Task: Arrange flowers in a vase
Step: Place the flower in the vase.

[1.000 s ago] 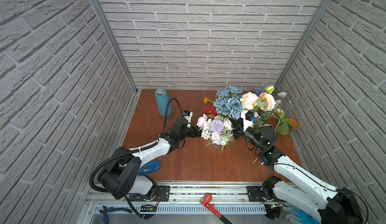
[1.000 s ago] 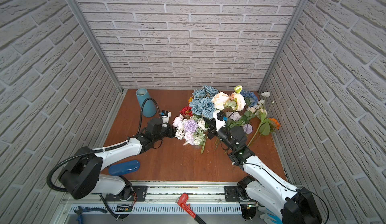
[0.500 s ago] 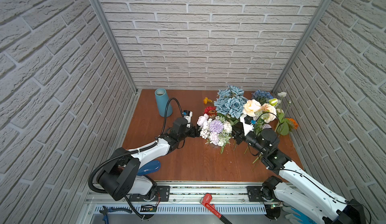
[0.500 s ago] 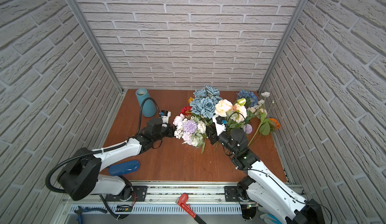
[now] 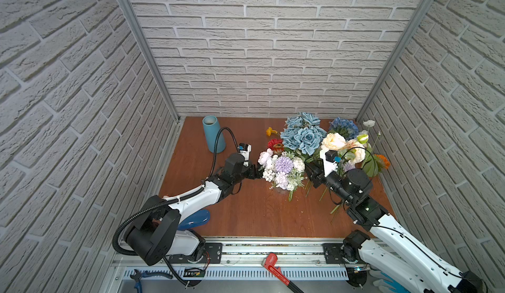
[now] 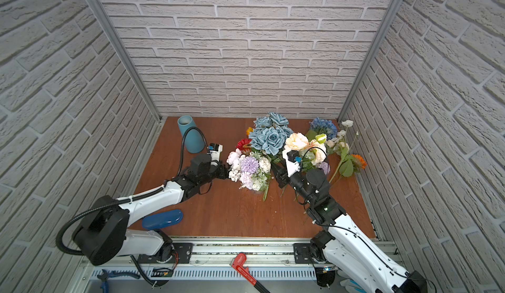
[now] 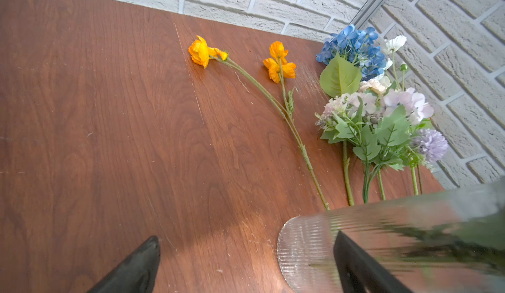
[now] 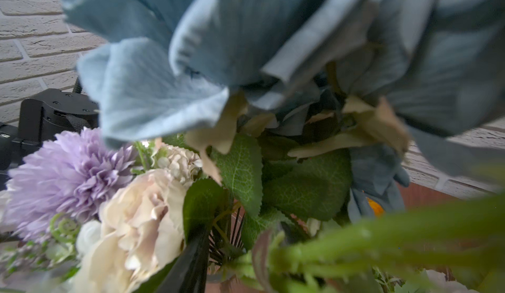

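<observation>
Vase [image 7: 303, 250] shows clearly only from left wrist; left tool [image 7: 246, 237] spread, right tool [image 5: 310, 173] unclear.

Robotics lab test cell. Three walls of white faux-brick panel [image 5: 273, 59] set in aluminium corner posts [image 5: 145, 54]; brown wood-grain tabletop [image 5: 254, 212]. Left arm [image 5: 196, 198] and right arm [image 5: 393, 231], white and black, bolted to a metal rail [image 5: 259, 246] along the front edge. Slotted metal tray [image 5: 314, 274] below, with red pipe wrench [image 5: 274, 264] and blue-handled pliers [image 5: 139, 278]. Black corrugated conduit [image 5: 117, 234] looped at the left arm's base.
</observation>
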`<state>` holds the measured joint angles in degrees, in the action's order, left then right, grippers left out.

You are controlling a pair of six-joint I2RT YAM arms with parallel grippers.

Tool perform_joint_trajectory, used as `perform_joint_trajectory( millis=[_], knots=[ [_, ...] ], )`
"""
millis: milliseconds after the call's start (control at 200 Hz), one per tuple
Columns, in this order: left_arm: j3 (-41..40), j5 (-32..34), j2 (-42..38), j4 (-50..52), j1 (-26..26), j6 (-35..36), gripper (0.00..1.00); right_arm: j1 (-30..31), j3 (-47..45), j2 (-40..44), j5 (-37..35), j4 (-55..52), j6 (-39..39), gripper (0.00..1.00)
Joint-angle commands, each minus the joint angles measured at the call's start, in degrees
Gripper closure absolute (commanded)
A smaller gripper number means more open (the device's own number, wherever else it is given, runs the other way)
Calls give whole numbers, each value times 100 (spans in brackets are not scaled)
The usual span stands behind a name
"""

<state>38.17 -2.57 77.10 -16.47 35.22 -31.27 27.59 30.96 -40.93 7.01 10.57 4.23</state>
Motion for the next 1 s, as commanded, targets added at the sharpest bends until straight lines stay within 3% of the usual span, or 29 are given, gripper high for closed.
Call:
perform_joint_trajectory(
  millis=[0,135,380,810,995],
  knots=[
    [-97,121,-200,-128,24,120,2,-32,215,311,-169,-128,-33,63],
    [-113,129,-181,-142,11,138,2,-35,326,532,-223,-479,-115,77],
    [-73,74,-97,-243,15,99,2,-36,438,115,49,-393,-78,89],
    [-73,78,-110,-190,20,86,2,-38,268,-777,657,-213,-90,93],
    [-21,37,-38,-221,29,66,2,-27,587,-893,847,-876,-254,92]
  ],
)
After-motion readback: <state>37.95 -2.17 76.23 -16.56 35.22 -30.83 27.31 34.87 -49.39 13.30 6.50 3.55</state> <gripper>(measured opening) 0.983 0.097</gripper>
